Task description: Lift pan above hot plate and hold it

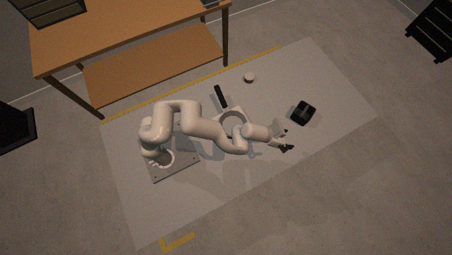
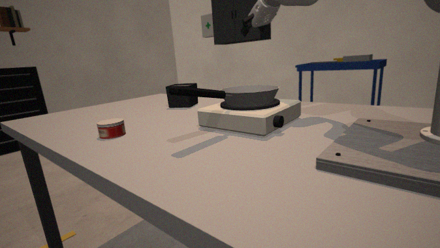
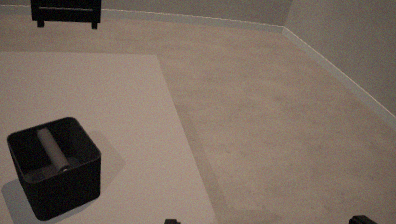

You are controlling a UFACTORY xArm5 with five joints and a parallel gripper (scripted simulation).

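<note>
Arm [image 1: 201, 125] raised, reaching past the pan [image 2: 249, 94], fingers [image 2: 245, 29] spread wide.

Grey pan [image 2: 251, 93] with black handle [image 2: 202, 93], cream hot plate [image 2: 248, 119] with black knob [image 2: 278, 121], red tin [image 2: 111, 129] with cream lid, black box [image 2: 181, 95], pale grey tabletop [image 2: 228, 183], white arm [image 1: 201, 125].
</note>
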